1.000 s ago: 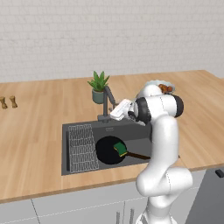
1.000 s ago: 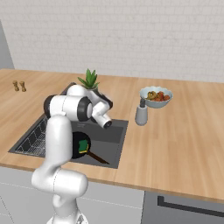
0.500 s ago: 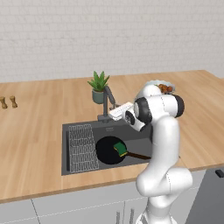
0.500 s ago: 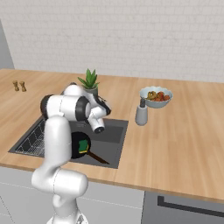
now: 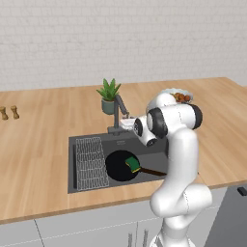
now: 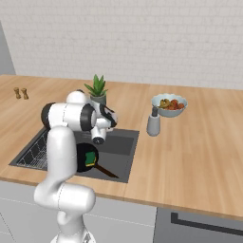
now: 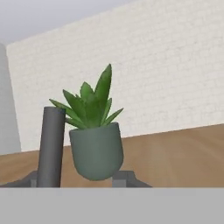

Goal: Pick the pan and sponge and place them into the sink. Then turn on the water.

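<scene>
Step in hand: You have the pan [image 5: 120,165] and sponge [image 5: 132,164] already lying in the sink [image 5: 91,142], so you are on the last part, turning on the water.
Gripper: Your gripper [image 5: 126,123] sits at the centre of the left base view, right at the faucet [image 5: 119,111] behind the basin; in the right base view it is at [image 6: 113,117], left of centre.
Fingers: You cannot tell from these views whether they are spread, pressed together or pinching the lever; the wrist hides them.
Hand view: You look past the dark faucet post [image 7: 50,148] at lower left to the potted plant [image 7: 94,142] in the centre, with the wall behind.
Next move: You likely need to get the fingers against the faucet lever and push or lift it; check contact before you swing, since the plant stands just behind.
Water: None is running from the spout yet.
Sink contents: The pan lies on the basin floor, its handle pointing to the lower right; the sponge rests on the pan, green side up; a wire rack [image 5: 91,161] fills the left part.
Bowl: The bowl [image 6: 169,105] at upper right of the right base view holds fruit, with a grey shaker [image 6: 153,124] just beside it.
Counter: Two small shakers [image 5: 9,113] stand far left, well apart from the sink.
</scene>
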